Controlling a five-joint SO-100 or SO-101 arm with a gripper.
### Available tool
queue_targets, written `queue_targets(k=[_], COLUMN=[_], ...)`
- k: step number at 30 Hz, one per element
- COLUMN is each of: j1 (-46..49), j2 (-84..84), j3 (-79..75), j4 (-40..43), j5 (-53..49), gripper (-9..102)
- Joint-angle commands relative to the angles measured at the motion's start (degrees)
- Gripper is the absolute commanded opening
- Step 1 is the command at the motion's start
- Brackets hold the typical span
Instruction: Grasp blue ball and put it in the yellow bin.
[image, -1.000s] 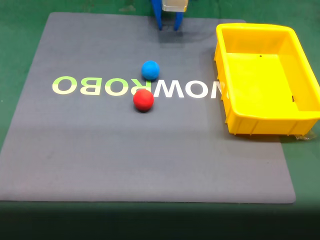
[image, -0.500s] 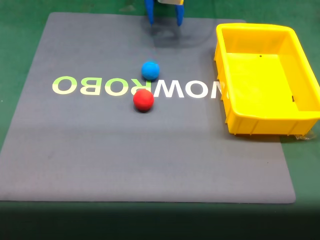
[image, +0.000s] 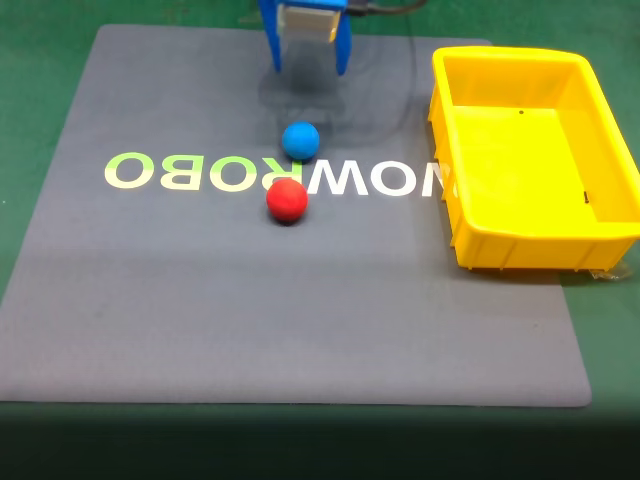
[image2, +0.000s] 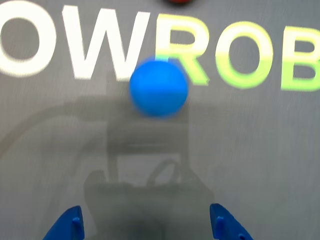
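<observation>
The blue ball (image: 300, 140) rests on the grey mat, just behind the red ball (image: 287, 200) in the fixed view. My blue gripper (image: 307, 70) hangs open at the mat's far edge, a short way behind the blue ball, with nothing between its fingers. In the wrist view the blue ball (image2: 159, 88) lies ahead on the mat lettering, and my gripper (image2: 150, 225) shows two spread blue fingertips (image2: 70, 227) at the bottom edge. The yellow bin (image: 600, 235) stands empty at the right of the mat.
A grey mat (image: 200, 320) with white and green lettering covers the green table (image: 40, 80). A sliver of the red ball (image2: 179, 2) shows at the top of the wrist view.
My gripper has moved forward and down toward the blue ball and its fingers have spread wider. Both balls and the bin have not moved.
</observation>
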Motion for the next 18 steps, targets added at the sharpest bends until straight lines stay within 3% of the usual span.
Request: queue_targets(k=[1,18], j1=[1.32,-0.97], j2=[-6.24,-29.62], j3=[-9.23,-28.48], j4=[-2.2,-2.64], j5=[0.88,3.6], gripper=[28,28])
